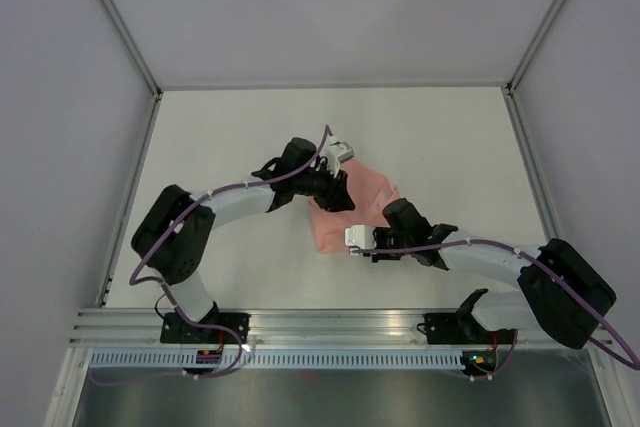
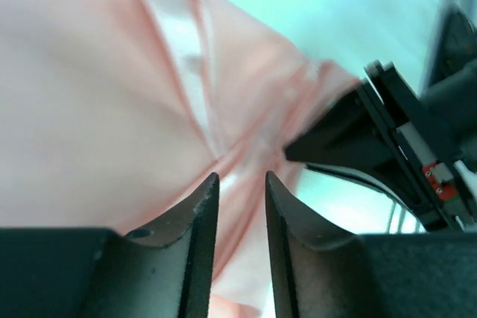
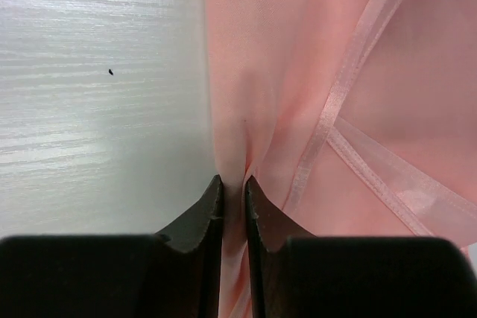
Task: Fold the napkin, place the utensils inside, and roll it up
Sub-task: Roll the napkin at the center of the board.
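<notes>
The pale pink napkin [image 1: 362, 203] lies bunched on the white table between my two arms. My right gripper [image 1: 346, 244] [image 3: 233, 180] is shut on the napkin's [image 3: 313, 50] near edge, and the cloth puckers where the jaws pinch it. My left gripper [image 1: 338, 195] [image 2: 242, 178] hangs low over the napkin's [image 2: 97, 109] far part with its jaws apart. Cloth shows in the gap, unpinched. In the left wrist view the right gripper's black fingers [image 2: 335, 135] reach in from the right. The utensils are out of view.
The white table [image 1: 250, 137] is walled by grey panels at the back and on both sides. A metal rail [image 1: 330, 322] with both arm bases runs along the near edge. Purple cables [image 1: 325, 142] loop along the arms.
</notes>
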{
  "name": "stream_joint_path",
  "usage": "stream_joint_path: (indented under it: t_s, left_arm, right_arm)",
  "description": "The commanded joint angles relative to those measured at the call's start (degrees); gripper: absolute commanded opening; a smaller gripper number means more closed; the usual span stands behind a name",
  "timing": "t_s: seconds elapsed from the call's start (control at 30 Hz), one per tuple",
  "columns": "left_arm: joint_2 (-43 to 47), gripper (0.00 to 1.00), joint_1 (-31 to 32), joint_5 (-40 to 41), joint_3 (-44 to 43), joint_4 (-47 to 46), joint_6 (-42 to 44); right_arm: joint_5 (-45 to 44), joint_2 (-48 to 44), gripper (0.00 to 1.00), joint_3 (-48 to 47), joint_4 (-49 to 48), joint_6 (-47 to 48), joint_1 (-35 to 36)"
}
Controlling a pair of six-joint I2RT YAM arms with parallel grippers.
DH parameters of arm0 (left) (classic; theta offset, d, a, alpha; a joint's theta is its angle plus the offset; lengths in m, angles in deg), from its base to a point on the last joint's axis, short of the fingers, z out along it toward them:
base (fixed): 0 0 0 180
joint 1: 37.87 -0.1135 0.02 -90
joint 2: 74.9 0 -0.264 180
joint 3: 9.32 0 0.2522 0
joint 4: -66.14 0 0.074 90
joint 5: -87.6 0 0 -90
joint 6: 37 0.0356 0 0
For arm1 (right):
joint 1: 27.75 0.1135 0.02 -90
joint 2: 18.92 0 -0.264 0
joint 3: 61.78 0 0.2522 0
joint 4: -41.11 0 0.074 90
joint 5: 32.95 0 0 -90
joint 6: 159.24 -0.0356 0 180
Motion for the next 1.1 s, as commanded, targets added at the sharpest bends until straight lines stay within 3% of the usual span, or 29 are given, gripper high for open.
stream_joint_path:
  t_s: [0.0, 0.13, 0.2, 0.33, 0.37, 0.43, 0.5, 0.57, 0.6, 0.67, 0.7, 1.07]
  left_arm:
    - [10.06, 0.38, -2.79, 14.81, 5.82, -14.08, -9.07]
    - [20.17, 0.44, -5.17, 26.65, 14.60, -23.05, -14.77]
    - [25.62, 0.52, -5.87, 30.98, 16.90, -26.21, -16.28]
    - [32.48, 0.62, -6.58, 42.22, 20.42, -27.54, -20.13]
    - [33.79, 0.71, -6.75, 43.82, 20.95, -26.94, -21.28]
    - [36.43, 0.74, -7.28, 41.23, 21.57, -26.93, -20.08]
    - [37.84, 0.63, -7.46, 40.32, 21.74, -26.67, -19.28]
    - [41.00, 0.63, -7.46, 41.19, 23.06, -28.24, -20.06]
    - [42.41, 0.76, -7.46, 41.28, 25.07, -29.38, -20.15]
    - [46.45, 0.84, -7.46, 41.90, 26.31, -29.84, -19.54]
    - [47.60, 0.92, -7.46, 43.47, 26.14, -28.61, -19.36]
    - [54.99, 0.88, -6.93, 36.02, 26.23, -24.92, -8.82]
  right_arm:
    - [1.85, 3.34, 0.10, -2.93, 11.74, 0.76, 0.04]
    - [2.99, 7.11, 0.08, -8.29, 17.46, 1.20, 0.04]
    - [3.96, 10.00, 0.08, -12.06, 21.66, 1.64, 0.04]
    - [4.31, 15.02, 0.07, -17.43, 26.69, 1.73, -0.05]
    - [4.40, 16.16, 0.07, -19.53, 27.49, 1.73, -0.05]
    - [4.75, 19.68, 0.07, -21.73, 30.47, 1.73, -0.05]
    - [5.19, 23.18, 0.06, -25.25, 33.36, 1.30, -0.05]
    - [6.42, 25.65, 0.06, -28.94, 35.57, 1.56, -0.49]
    - [6.94, 28.19, 0.06, -30.26, 37.67, 1.64, -1.01]
    - [8.52, 30.75, 0.05, -34.12, 41.18, 2.34, -1.80]
    - [9.14, 33.20, 0.05, -35.36, 42.42, 2.61, -2.24]
    - [15.12, 54.22, 0.04, -55.57, 58.43, 4.63, -10.24]
